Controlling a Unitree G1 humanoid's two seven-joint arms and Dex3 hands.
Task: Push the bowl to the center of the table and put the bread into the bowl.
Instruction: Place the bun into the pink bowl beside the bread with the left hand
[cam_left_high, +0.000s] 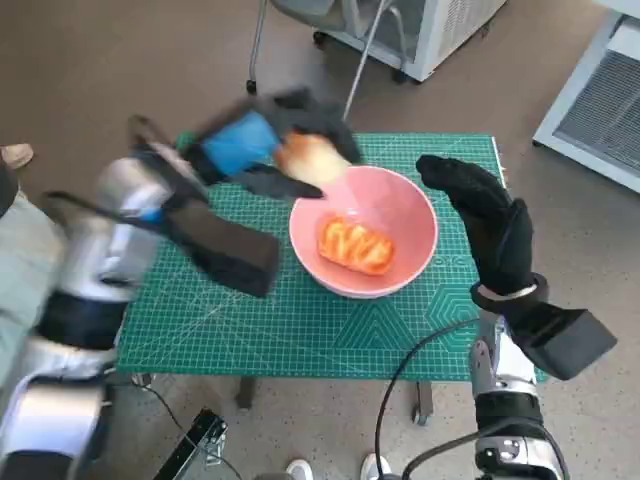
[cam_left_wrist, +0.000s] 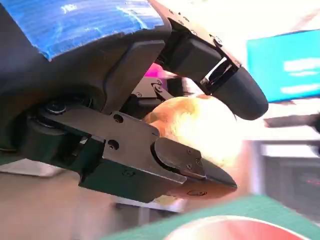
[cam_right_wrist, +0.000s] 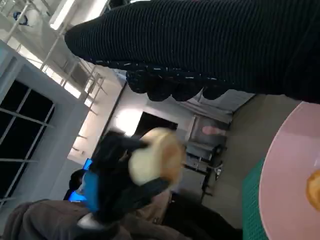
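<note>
A pink bowl (cam_left_high: 400, 205) stands near the middle of the green mat, with an orange glazed bread (cam_left_high: 355, 246) lying inside it. My left hand (cam_left_high: 262, 140) grips a pale round bread roll (cam_left_high: 312, 157) just above the bowl's far left rim; its black fingers (cam_left_wrist: 220, 75) wrap the roll (cam_left_wrist: 200, 122), and the bowl's rim (cam_left_wrist: 225, 227) shows below. My right hand (cam_left_high: 480, 215) stands upright beside the bowl's right rim, fingers extended, holding nothing. From the right wrist I see the glove (cam_right_wrist: 210, 45), the roll (cam_right_wrist: 155, 155) in the left hand (cam_right_wrist: 117, 187), and the bowl's edge (cam_right_wrist: 285, 180).
The green cutting mat (cam_left_high: 300, 330) covers the small table. A chair's legs (cam_left_high: 300, 50) and white cabinets (cam_left_high: 600, 100) stand on the floor beyond the far edge. A person's foot (cam_left_high: 15, 155) shows at the left. A cable (cam_left_high: 410, 370) hangs at the near edge.
</note>
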